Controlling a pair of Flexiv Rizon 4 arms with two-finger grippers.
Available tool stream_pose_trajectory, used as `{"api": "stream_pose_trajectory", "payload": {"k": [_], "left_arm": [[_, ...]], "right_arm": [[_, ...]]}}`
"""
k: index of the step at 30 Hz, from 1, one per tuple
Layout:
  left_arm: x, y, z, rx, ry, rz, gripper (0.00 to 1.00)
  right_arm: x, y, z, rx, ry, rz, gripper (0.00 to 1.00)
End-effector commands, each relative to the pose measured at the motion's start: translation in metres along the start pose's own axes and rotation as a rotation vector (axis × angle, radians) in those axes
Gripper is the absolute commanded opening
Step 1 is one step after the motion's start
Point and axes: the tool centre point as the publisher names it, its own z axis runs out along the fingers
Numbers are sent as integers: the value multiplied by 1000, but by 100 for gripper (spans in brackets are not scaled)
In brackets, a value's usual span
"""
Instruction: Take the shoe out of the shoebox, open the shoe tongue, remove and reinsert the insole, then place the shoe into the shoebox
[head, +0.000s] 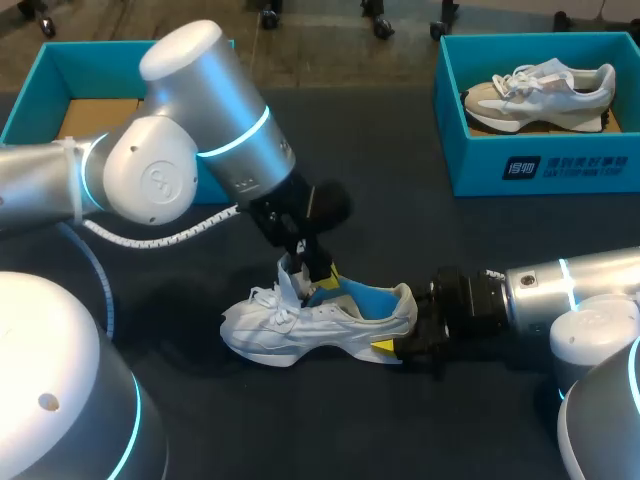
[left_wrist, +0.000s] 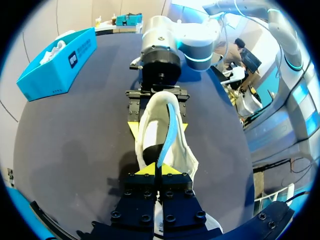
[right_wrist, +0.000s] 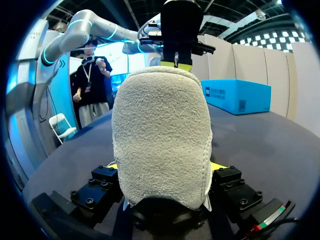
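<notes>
- Currently the left claw (left_wrist: 156, 170) is narrow, pinching the blue insole (left_wrist: 167, 135), which stands on edge inside the shoe (head: 320, 322). The right claw (right_wrist: 162, 167) clamps the heel from both sides.
- Risk: the thin insole may slip from the pinch, or buckle if pulled askew.
- Risk: the shoe may twist out of the heel grip.
- The worktop (head: 400, 420) is dark. A teal shoebox (head: 540, 165) sits well beyond the right claw, holding a second shoe (head: 540, 90).

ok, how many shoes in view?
2. One white shoe mid-table, right tool shut on its heel, left tool pinching its blue insole. The other shoe in the right shoebox. Left shoebox partly hidden behind left arm; maybe more.
</notes>
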Motion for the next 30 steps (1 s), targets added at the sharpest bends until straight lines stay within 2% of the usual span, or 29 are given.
{"api": "stream_pose_trajectory", "payload": {"k": [1,6,12,21,30], "left_arm": [[4,8,-6,69,-7,-10,0],[2,6,-11,111,-19,-30,0],[3,-3,-11,119,-33,-21,0],[8,-30,4,73,-110,26,0],[6,-44,20,19,-206,41,0]], "right_arm": [[0,-2,2,3,-1,0,0],[0,-2,2,3,-1,0,0],[0,-2,2,3,-1,0,0],[0,-2,2,3,-1,0,0],[0,-2,2,3,-1,0,0]]}}
